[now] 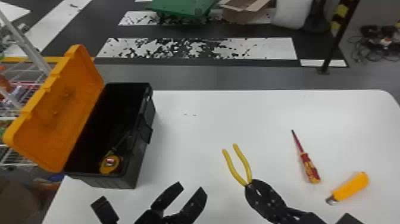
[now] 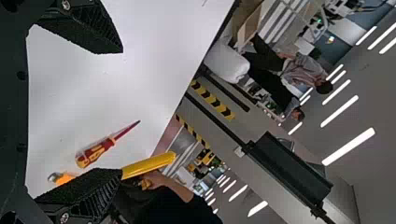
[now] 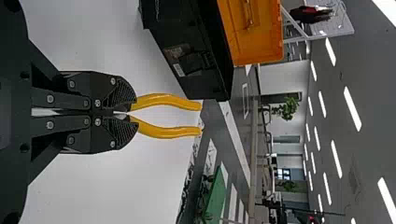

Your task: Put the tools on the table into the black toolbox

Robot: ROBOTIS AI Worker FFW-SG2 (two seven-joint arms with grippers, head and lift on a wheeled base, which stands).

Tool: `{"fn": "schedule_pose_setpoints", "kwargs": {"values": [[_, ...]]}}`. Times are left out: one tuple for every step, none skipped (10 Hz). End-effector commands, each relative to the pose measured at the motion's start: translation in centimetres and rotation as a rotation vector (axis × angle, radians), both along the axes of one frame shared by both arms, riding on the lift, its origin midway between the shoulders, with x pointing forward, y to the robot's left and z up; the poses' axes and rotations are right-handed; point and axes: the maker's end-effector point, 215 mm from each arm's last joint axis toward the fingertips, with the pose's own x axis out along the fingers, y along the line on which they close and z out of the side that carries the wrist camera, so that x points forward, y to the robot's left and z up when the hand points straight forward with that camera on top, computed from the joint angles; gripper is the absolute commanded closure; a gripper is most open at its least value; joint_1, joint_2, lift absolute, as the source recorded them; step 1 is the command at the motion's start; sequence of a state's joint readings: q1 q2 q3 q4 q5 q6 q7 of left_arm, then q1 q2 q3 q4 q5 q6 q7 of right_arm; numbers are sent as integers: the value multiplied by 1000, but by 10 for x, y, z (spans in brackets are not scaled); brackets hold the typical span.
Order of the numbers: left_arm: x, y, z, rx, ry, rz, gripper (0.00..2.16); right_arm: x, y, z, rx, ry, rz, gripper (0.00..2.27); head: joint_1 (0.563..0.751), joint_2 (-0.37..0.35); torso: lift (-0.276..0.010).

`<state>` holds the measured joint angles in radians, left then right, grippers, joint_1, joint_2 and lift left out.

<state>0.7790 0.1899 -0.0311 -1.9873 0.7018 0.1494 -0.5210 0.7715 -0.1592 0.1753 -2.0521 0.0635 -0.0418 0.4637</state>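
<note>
White table [image 1: 226,119], open toolbox [image 1: 119,181], striped floor [image 1: 268,47] beyond

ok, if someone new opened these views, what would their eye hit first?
Probably the big orange lid, standing open on the black toolbox at the table's left, with a yellow tape measure inside. Next, the yellow-handled pliers clamped in the right hand, handles pointing away from it. Then the red-and-yellow screwdriver and orange-handled tool on the table's right side.
</note>
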Motion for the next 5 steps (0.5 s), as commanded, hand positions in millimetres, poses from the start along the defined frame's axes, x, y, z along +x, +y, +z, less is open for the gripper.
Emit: {"fn": "schedule_pose_setpoints", "kwargs": {"values": [[-2,0,5,-72,56,-29,83,-11,12,0,3,-1,41,2256,695,135,-75],[-1,-1,10,-86,56,-35,87,-19,23,-1,3,4,72,2256,695,149,-75],[-2,-4,14,-121,71,-50,87,-26,32,-2,-3,7,93,2256,695,176,-75],[-4,-10,20,-137,77,-70,87,-28,35,-3,-2,8,100,2256,695,196,-75],[-4,-12,23,-155,80,-73,87,-31,39,-5,-6,14,110,2256,695,202,-75]]}}
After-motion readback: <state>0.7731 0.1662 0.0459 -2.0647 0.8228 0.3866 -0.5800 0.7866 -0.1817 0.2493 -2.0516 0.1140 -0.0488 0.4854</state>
